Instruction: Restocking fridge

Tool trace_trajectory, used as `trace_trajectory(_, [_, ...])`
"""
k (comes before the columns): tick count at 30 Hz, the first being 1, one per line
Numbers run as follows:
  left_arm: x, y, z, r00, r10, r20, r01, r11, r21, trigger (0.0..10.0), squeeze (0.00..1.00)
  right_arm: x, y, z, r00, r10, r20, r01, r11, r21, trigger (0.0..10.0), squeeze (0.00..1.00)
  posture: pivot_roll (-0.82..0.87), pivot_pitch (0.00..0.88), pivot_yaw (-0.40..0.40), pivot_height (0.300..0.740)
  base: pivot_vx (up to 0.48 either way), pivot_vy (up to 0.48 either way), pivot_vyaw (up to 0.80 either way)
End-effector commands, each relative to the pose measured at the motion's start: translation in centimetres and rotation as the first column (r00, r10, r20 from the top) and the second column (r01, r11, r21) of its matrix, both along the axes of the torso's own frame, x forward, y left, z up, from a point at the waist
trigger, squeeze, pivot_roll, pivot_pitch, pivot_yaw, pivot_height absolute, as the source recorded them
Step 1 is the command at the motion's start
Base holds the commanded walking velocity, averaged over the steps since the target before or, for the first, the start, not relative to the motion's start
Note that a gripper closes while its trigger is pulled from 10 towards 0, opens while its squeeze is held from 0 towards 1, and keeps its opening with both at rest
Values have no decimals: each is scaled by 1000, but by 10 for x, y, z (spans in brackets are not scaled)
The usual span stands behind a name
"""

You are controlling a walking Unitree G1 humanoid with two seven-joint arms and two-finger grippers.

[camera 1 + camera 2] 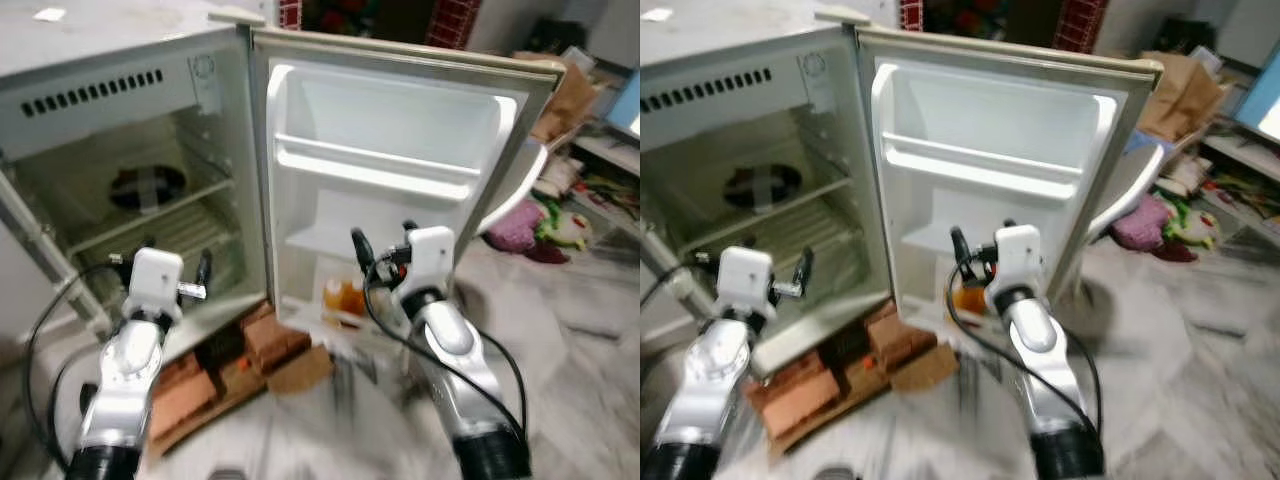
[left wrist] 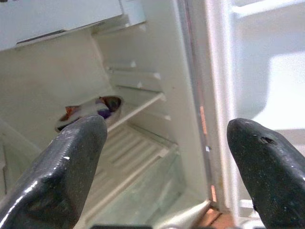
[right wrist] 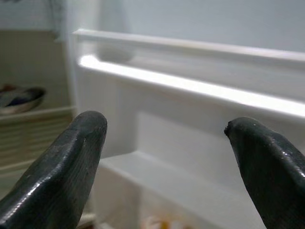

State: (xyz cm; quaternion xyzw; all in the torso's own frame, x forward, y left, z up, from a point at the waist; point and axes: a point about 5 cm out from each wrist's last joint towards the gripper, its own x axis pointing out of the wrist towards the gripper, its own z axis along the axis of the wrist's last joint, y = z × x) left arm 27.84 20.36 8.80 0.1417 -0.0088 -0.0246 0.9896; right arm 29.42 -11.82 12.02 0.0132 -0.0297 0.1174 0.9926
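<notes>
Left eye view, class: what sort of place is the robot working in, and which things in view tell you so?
Probably a lived-in home, perhaps a storage corner. A small white fridge stands open on red bricks over a pale marble floor, with brown paper bags and clutter along the far wall.

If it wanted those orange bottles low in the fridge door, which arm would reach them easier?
Probably the right. The right gripper hangs open just before the door shelves, directly above the orange bottles. The left gripper, also open, faces the main compartment.
</notes>
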Motion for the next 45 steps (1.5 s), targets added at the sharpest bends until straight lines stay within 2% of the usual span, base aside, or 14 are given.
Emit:
trace_trajectory(1, [2, 4, 4, 1000, 3, 16, -4, 1000, 20, 10000, 0, 2, 3, 4, 1000, 7, 18, -7, 1000, 11, 10000, 0, 79, 0, -32, 740, 0, -446, 0])
trace_trajectory(6, [3, 5, 5, 1000, 9, 21, -10, 1000, 23, 10000, 0, 4, 3, 5, 1000, -4, 23, 4, 1000, 3, 10000, 0, 80, 0, -37, 740, 0, -425, 0])
trace_trajectory(11, [4, 4, 5, 1000, 12, 25, -13, 1000, 28, 10000, 0, 5, 2, 12, 998, 19, 67, -18, 1000, -6, 10000, 0, 80, 0, -37, 740, 0, -424, 356])
trace_trajectory(14, [5, 4, 5, 1000, 10, 26, -11, 999, 33, 10000, 0, 7, 1, 12, 998, 6, 60, -7, 1000, 18, 10000, 0, 79, 0, -36, 740, 264, -396, 0])
trace_trajectory(22, [5, 3, 4, 1000, 10, 26, -11, 999, 38, 10000, 0, 6, 0, 11, 998, -15, 64, 15, 1000, 11, 10000, 0, 75, 0, -34, 740, 317, -356, 0])
trace_trajectory(27, [5, 3, 4, 1000, 13, 26, -14, 999, 39, 10000, 0, 7, 1, 14, 996, 17, 86, -18, 1000, 14, 10000, 0, 76, 0, -35, 740, 327, -348, 0])
trace_trajectory(30, [4, 4, 3, 1000, 21, 23, -22, 999, 39, 10000, 0, 8, 2, 17, 994, 28, 103, -27, 999, -17, 10000, 0, 77, 0, -36, 740, 326, -349, 756])
trace_trajectory(39, [2, 3, 1, 999, 45, 15, -45, 999, 14, 10000, 0, 10, 5, 18, 993, 39, 108, -40, 999, 3, 10000, 0, 80, 0, -37, 740, 231, -210, 742])
trace_trajectory(45, [-4, 8, -6, 996, 83, -42, -83, 996, -14, 10000, 0, 9, 9, 19, 990, 91, 109, -92, 996, 1, 10000, 0, 82, 0, -34, 740, 0, 0, 720])
